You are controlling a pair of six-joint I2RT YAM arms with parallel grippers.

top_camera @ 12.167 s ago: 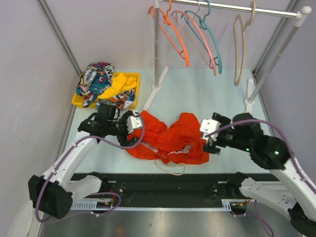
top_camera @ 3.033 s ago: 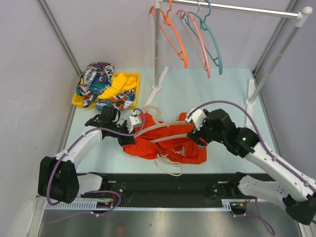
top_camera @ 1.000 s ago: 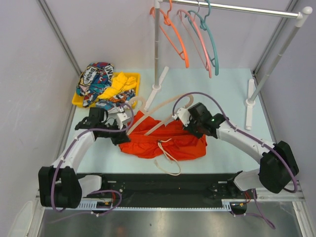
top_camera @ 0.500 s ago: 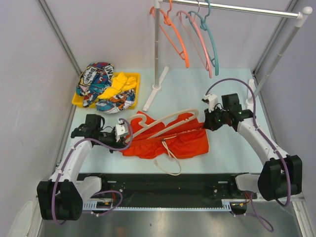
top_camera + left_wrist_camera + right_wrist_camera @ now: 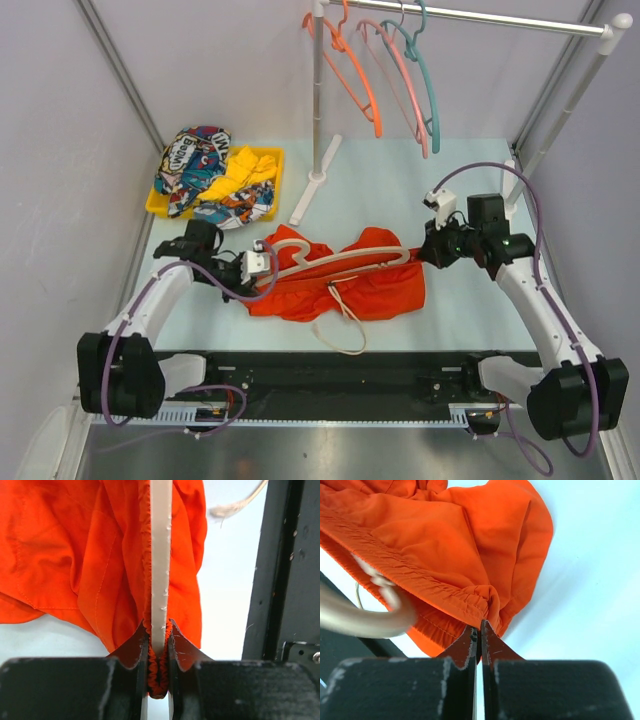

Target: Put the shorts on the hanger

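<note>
— Top external view: where are the shorts (image 5: 380, 295)?
— Near the table's (image 5: 400, 180) near edge, hanger (image 5: 340, 262) lying across them lengthwise, left to right. Left hand (image 5: 258, 265) clamps bar and waistband at one end; right hand (image 5: 432, 252) pinches the waistband's other end.
</note>
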